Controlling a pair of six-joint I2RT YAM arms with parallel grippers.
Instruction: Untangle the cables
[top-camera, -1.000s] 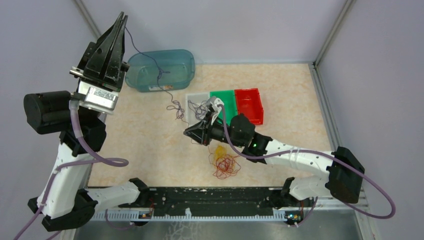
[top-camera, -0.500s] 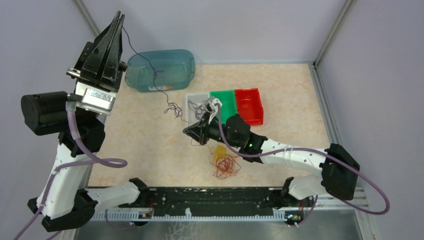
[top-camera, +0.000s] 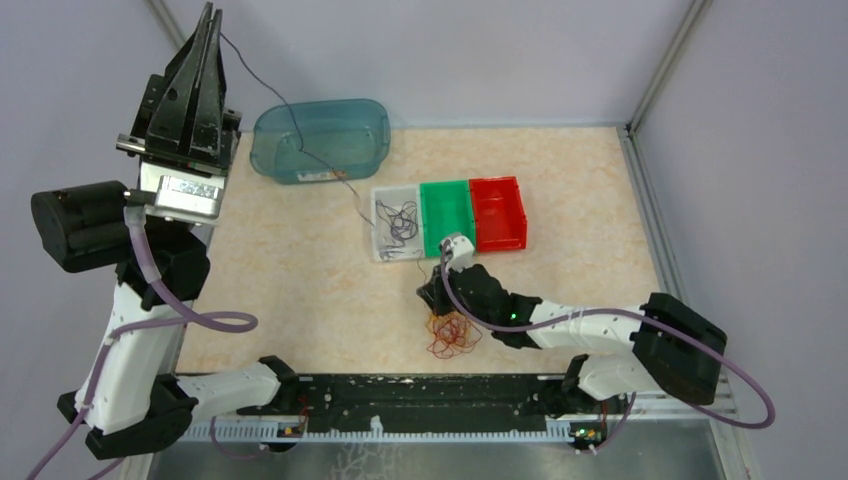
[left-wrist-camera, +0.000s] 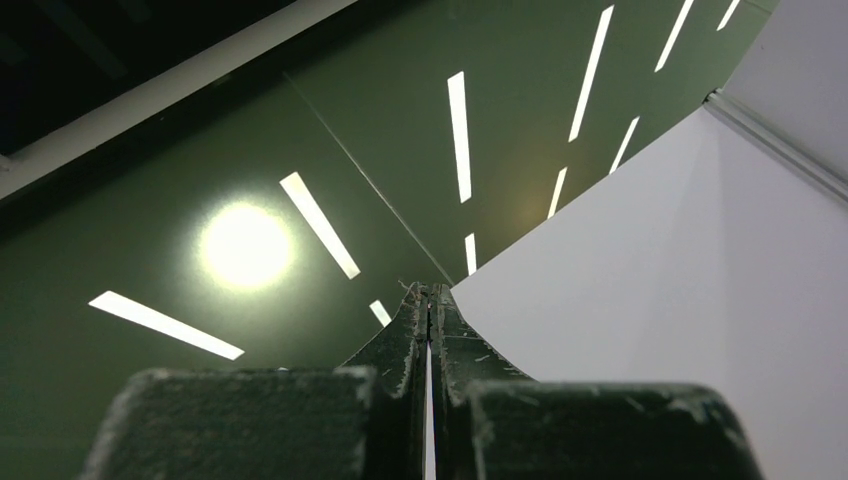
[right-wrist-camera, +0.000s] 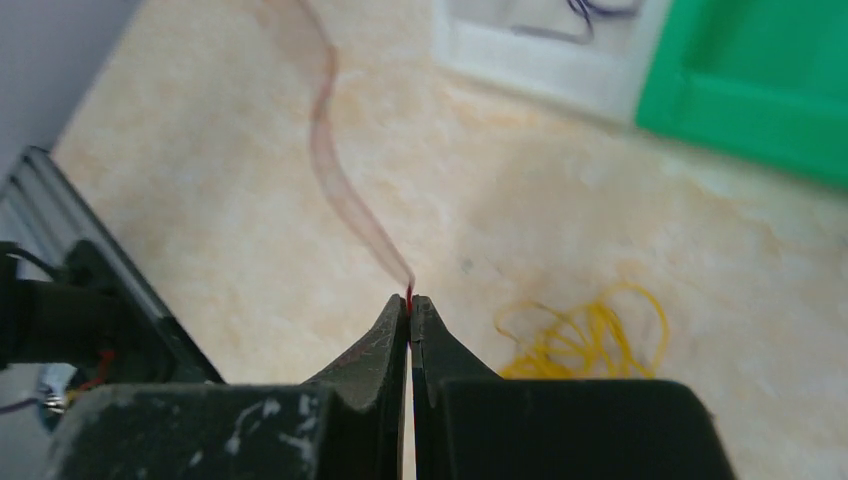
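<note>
The left pincer (left-wrist-camera: 430, 292) pinches the purple cable (top-camera: 398, 218), the right pincer (right-wrist-camera: 411, 300) the red cable (right-wrist-camera: 335, 180), whose pull may drag along the yellow cable (right-wrist-camera: 585, 335) just beside its tips.

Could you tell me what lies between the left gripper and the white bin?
Top view: the teal tub, with a purple cable stretched over it from the left gripper to the white bin.

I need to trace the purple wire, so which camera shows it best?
The top view: the purple wire runs from the left claw past the tub into the white bin. The right wrist catches only loops at its top edge; the left wrist shows just its shut claw and ceiling.
</note>
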